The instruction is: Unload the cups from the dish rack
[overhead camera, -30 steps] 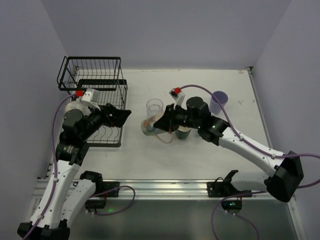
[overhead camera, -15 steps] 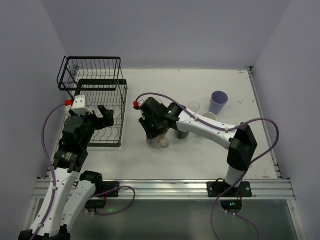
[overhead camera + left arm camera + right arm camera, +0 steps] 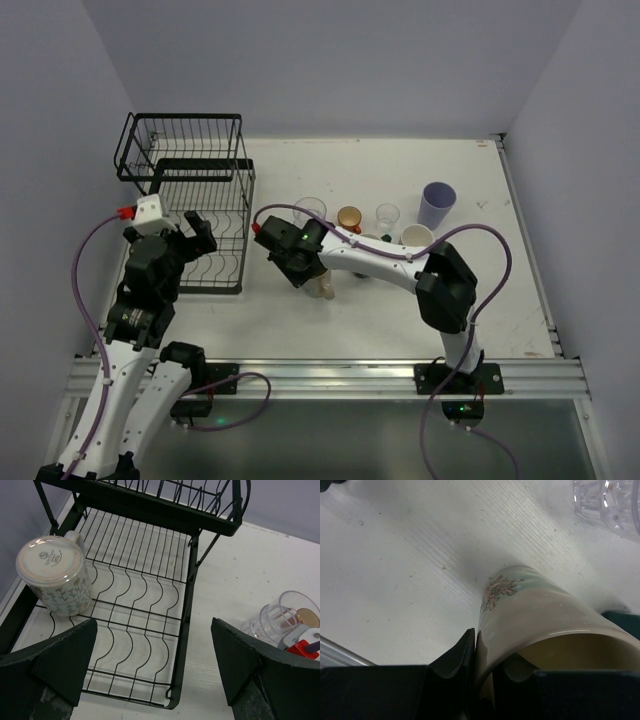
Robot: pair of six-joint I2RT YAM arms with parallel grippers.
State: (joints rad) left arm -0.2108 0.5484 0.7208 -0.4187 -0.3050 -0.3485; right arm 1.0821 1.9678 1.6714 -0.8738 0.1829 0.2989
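Drawn back leftward over the dish rack (image 3: 186, 605), left end effector's (image 3: 154, 632) apart — right end effector (image 3: 482, 652) clamps a cream mug (image 3: 535, 605), one racked mug (image 3: 52, 575) remains.

No wording can be read anywhere. The only mark is a small round stamp (image 3: 48, 556) on the upturned base of the mug (image 3: 55, 587) in the rack (image 3: 186, 605), ahead of the left gripper's (image 3: 154, 630) jaws and off to the left side of the wrist view. Its lettering is too small to make out.
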